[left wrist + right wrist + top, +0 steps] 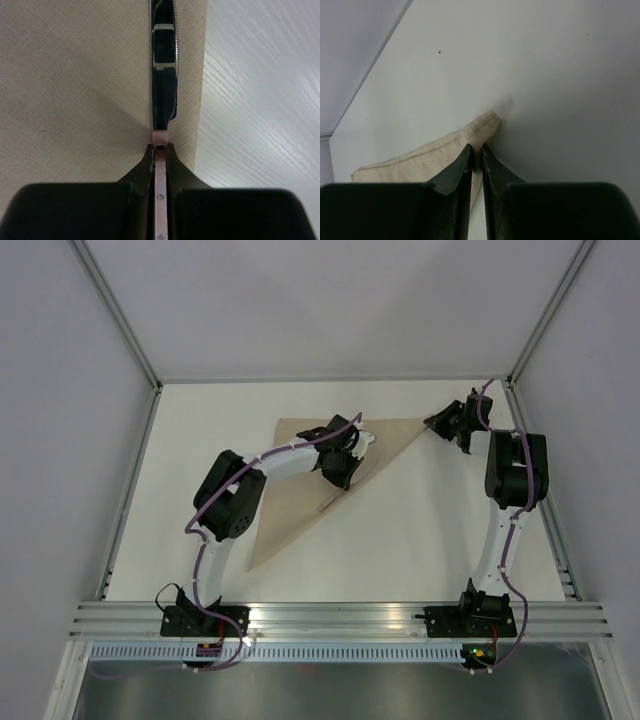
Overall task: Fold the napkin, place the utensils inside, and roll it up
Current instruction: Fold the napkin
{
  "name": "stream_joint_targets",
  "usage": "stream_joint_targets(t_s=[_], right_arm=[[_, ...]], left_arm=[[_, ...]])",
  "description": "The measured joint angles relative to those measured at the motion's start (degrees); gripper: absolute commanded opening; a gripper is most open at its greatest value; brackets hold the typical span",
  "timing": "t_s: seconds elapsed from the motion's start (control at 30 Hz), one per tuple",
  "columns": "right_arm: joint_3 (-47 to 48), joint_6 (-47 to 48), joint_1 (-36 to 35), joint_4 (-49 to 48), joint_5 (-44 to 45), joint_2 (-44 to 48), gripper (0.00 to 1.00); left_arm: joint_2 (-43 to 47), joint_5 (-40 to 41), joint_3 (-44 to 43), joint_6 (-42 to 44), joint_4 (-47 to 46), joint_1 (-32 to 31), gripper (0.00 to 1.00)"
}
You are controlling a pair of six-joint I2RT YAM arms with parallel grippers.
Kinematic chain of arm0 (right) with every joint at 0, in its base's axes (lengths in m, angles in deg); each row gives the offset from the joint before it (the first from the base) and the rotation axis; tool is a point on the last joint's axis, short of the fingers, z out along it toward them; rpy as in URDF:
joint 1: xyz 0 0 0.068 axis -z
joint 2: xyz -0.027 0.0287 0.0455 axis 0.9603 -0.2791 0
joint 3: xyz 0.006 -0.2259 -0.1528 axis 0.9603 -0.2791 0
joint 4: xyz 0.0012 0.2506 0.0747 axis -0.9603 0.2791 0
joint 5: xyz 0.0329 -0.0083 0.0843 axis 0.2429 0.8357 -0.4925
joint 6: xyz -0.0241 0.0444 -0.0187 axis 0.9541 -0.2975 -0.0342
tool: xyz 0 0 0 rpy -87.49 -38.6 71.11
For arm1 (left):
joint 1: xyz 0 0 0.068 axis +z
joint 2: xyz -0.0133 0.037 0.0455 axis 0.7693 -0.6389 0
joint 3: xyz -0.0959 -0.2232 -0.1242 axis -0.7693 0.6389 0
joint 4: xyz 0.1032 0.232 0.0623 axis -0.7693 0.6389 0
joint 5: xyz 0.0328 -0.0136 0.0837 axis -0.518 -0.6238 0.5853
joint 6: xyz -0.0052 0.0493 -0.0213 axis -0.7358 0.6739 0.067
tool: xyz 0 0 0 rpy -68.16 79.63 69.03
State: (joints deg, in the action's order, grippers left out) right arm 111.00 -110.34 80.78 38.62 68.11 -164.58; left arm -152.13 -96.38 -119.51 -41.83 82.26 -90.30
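The tan napkin (297, 502) lies folded into a triangle on the white table. My left gripper (342, 468) is over it, shut on a knife (164, 85). The jaws pinch the knife's riveted handle, and its serrated, mirror-like blade points ahead, lying close along the napkin's (75, 75) folded edge. The knife shows in the top view as a thin line (333, 502). My right gripper (441, 423) is at the napkin's far right corner. In the right wrist view the jaws (476, 151) are shut on that hemmed corner (482, 127). No other utensil is in view.
The white table (420, 530) is walled by grey panels on three sides. An aluminium rail (340, 618) with both arm bases runs along the near edge. The right arm stands tall along the table's right side.
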Motion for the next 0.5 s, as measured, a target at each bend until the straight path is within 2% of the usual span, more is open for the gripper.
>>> stream_joint_targets(t_s=[0.5], right_arm=[[0.0, 0.5, -0.3, 0.0, -0.2, 0.0, 0.18]], left_arm=[[-0.4, 0.0, -0.8, 0.0, 0.4, -0.1, 0.02]])
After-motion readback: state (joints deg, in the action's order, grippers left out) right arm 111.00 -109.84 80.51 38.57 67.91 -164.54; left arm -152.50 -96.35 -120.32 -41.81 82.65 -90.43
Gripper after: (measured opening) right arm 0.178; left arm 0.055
